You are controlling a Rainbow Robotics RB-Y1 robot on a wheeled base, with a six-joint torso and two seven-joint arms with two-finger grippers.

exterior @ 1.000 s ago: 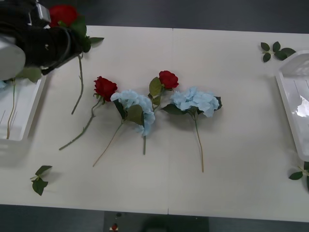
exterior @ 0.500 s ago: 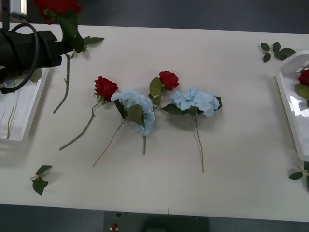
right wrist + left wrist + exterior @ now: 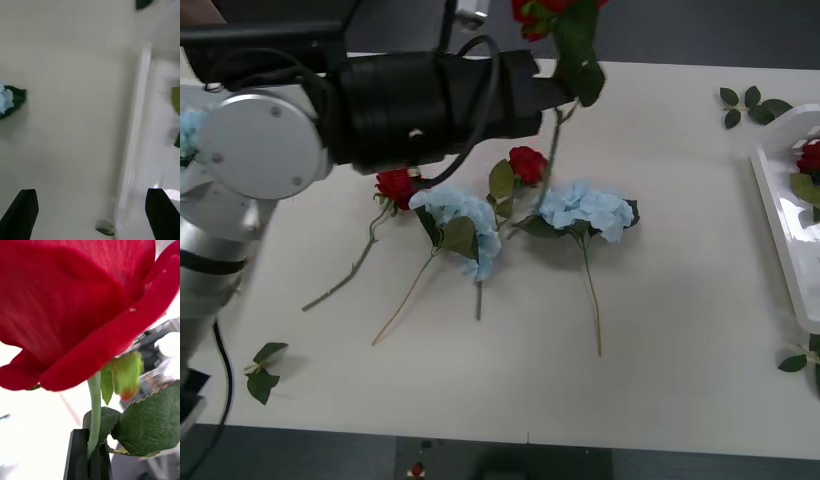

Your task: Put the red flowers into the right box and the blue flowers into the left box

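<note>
My left gripper point(image 3: 91, 459) is shut on the green stem of a red flower point(image 3: 75, 311). In the front view it point(image 3: 557, 92) holds that red flower point(image 3: 552, 12) high over the table's middle, stem hanging down. Two red flowers point(image 3: 396, 185) point(image 3: 528, 163) and two blue flowers point(image 3: 467, 228) point(image 3: 585, 208) lie on the table below. The right box point(image 3: 778, 205) sits at the right edge with a red flower point(image 3: 810, 158) inside. My right gripper point(image 3: 90, 217) is open, hovering beside the right box's rim point(image 3: 137, 123). My left arm hides the left box.
Loose green leaf sprigs lie at the back right point(image 3: 752, 104), front left point(image 3: 262, 370) and front right point(image 3: 798, 361). My bulky left arm point(image 3: 380, 110) spans the table's back left. A small leaf point(image 3: 105, 228) lies by the right box's rim.
My left arm has swung right from the table's far left to its middle, carrying the red flower higher. A red flower now shows in the right box.
</note>
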